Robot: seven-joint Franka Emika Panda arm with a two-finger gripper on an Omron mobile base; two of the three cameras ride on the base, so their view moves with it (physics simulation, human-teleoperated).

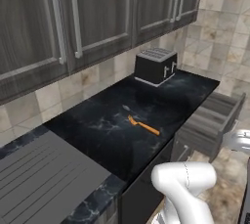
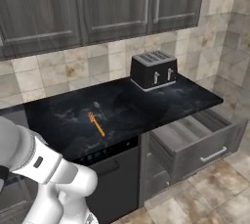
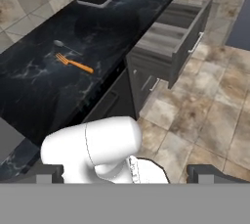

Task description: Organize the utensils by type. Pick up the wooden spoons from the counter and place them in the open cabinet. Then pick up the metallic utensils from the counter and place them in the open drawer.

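**Mia:** On the dark counter (image 1: 97,135), near the middle of the left base frame, do you see the orange thing?

**Ben:** Yes. It is a fork, orange all over. Its prongs point to the upper left of that frame and its handle points to the lower right. It looks more like wood than metal, but it is small, so I can't be sure.

**Mia:** Is there something else by it?

**Ben:** A small grey spoon (image 1: 127,108) lies just beside the prongs, a bit nearer the wall. They look very close. I can't tell if they touch.

**Mia:** Where is the pincer?

**Ben:** The pincer (image 3: 122,174) sits at the bottom of the hand frame. Its two dark tips stand far apart, so it is wide open. It holds nothing.

**Mia:** Which way is the fork from it?

**Ben:** In the hand frame the fork (image 3: 74,63) is up and to the left, well apart from the pincer. It lies slanted there, prongs to the upper left.

**Mia:** And where do the things go?

**Ben:** The open drawer (image 2: 205,142) sticks out at the lower right of the right base frame, past the toaster (image 2: 153,69) end of the counter. I think the pincer has to reach over to the fork and turn so its tips close across the thin handle.
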